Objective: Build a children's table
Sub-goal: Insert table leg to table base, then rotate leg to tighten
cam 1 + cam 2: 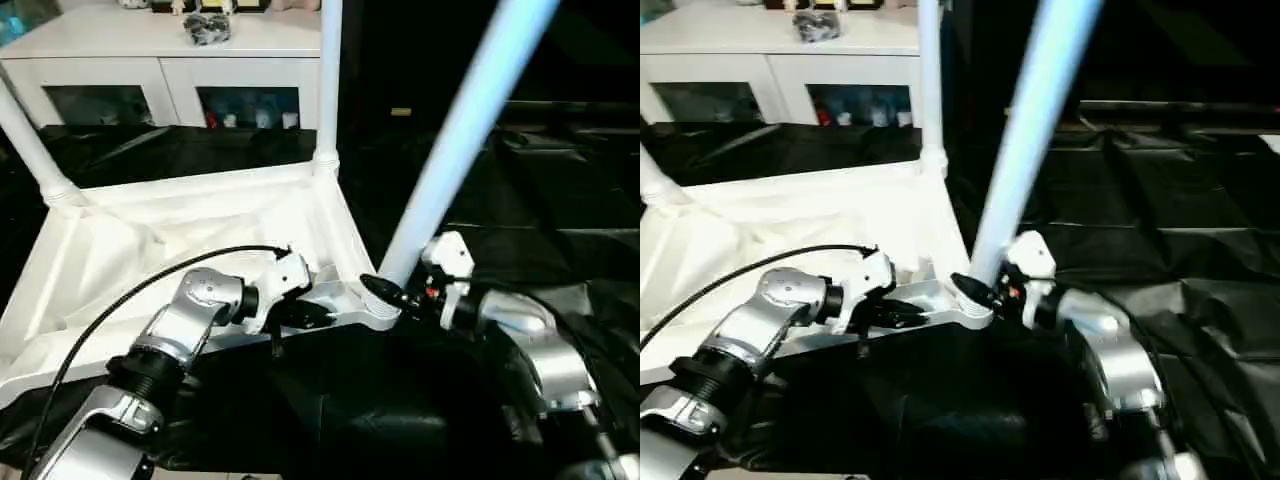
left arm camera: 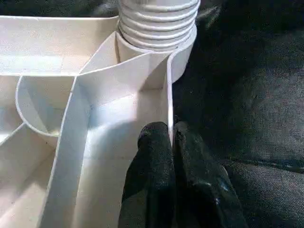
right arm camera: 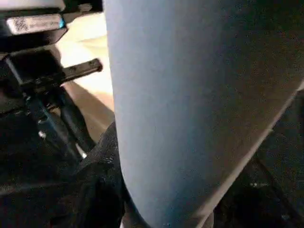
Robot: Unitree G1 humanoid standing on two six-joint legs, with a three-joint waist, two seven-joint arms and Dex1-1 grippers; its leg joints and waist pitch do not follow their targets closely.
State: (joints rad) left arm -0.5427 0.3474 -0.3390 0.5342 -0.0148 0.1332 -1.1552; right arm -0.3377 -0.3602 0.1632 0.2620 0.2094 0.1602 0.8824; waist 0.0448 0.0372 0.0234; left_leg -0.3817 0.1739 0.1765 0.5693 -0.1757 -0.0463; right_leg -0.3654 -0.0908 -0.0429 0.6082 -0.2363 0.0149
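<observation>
The white tabletop [image 1: 150,240] lies upside down on black sheeting, ribbed underside up. Two white legs stand in its far corners, one on the left [image 1: 30,140] and one on the right [image 1: 328,80]. A third leg [image 1: 460,140] leans up and to the right from the near right corner socket [image 1: 378,316]. My right gripper [image 1: 385,292] is shut on this leg just above the socket; the leg [image 3: 190,104] looms large in the right wrist view. My left gripper [image 1: 310,315] is shut on the tabletop's near rim [image 2: 168,95], beside the leg's threaded end [image 2: 156,21].
A white cabinet [image 1: 160,50] with glass doors stands behind the tabletop, small items on its top. Black sheeting [image 1: 520,200] covers the floor to the right and in front. My left arm's black cable [image 1: 100,310] arcs over the tabletop.
</observation>
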